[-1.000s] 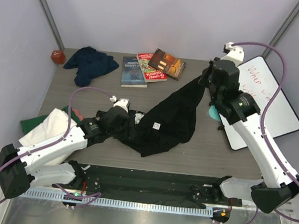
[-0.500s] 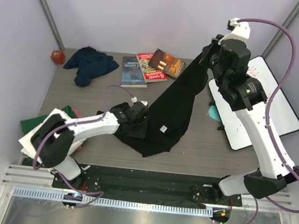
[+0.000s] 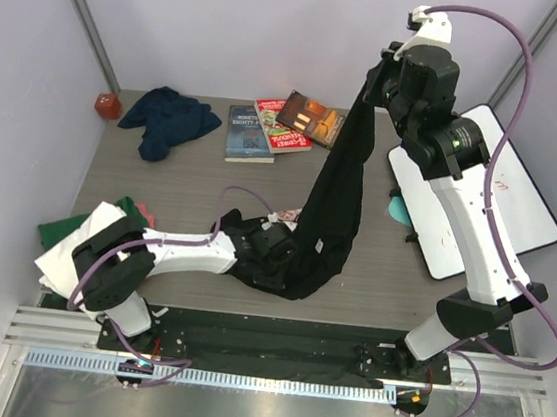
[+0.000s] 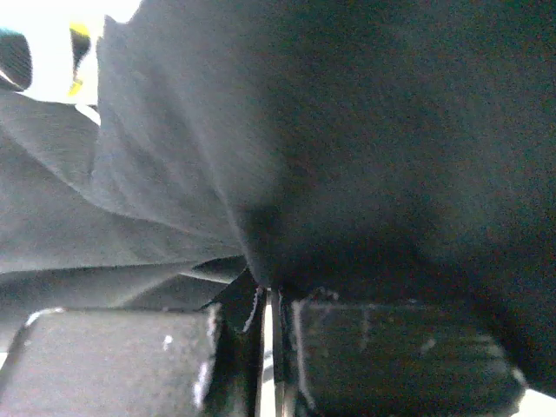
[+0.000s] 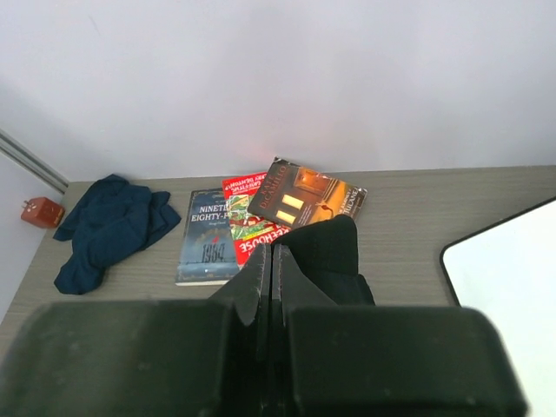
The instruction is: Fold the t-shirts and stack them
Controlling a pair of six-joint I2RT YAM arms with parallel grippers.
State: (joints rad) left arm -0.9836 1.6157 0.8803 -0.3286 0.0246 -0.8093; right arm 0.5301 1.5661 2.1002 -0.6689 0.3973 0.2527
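The black t-shirt (image 3: 339, 190) hangs as a long strip from my right gripper (image 3: 372, 86), which is raised high at the back right and shut on its top end. Its lower end is bunched on the table (image 3: 202, 175), where my left gripper (image 3: 287, 246) is shut on it. Black cloth (image 4: 347, 130) fills the left wrist view above the shut left gripper (image 4: 268, 300). In the right wrist view the shut right gripper (image 5: 272, 261) pinches a black fold (image 5: 334, 252). A crumpled navy t-shirt (image 3: 168, 120) lies at the back left. Folded white (image 3: 78, 246) and green (image 3: 52, 231) t-shirts lie at the left edge.
Three books (image 3: 280, 123) lie fanned at the back centre, just left of the raised cloth. A white board (image 3: 507, 194) rests at the right, with a teal mat (image 3: 397, 210) at its edge. A small red block (image 3: 107, 104) sits in the back left corner.
My right gripper rose and drew the black t-shirt up into a hanging strip. My left arm reached right along the table, and its jaws went from open to shut on the shirt's lower end.
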